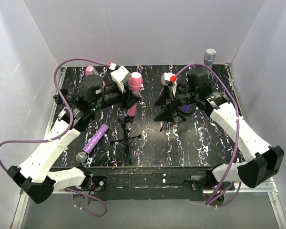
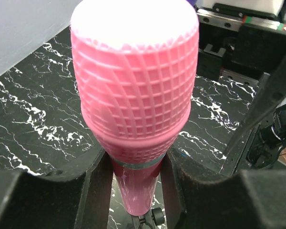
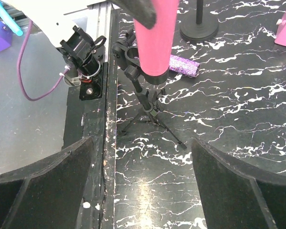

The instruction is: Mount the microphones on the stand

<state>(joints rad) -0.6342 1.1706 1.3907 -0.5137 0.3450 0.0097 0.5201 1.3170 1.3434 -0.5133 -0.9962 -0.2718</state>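
One grip only: left jaws pinch pink microphone (image 2: pixel 133 95) under head, upright; tail at stand (image 3: pixel 145 98) clip below, not clearly seated. Right jaws spread, empty, facing stand. Glittery microphone (image 1: pixel 95 139) flat on table (image 1: pixel 205 143), near-side of left jaws. Silver-headed one already on another stand, back right.

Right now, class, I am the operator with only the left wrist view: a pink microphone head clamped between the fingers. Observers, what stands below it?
Observer: The stand is just below the tail of the pink microphone, its tripod legs spread on the table.
Operator: Is the other arm in the way?
Observer: No. The right gripper is open and empty, facing the stand from its right.
Operator: Any other microphones waiting?
Observer: A glittery purple microphone lies flat on the table, left of the stand.
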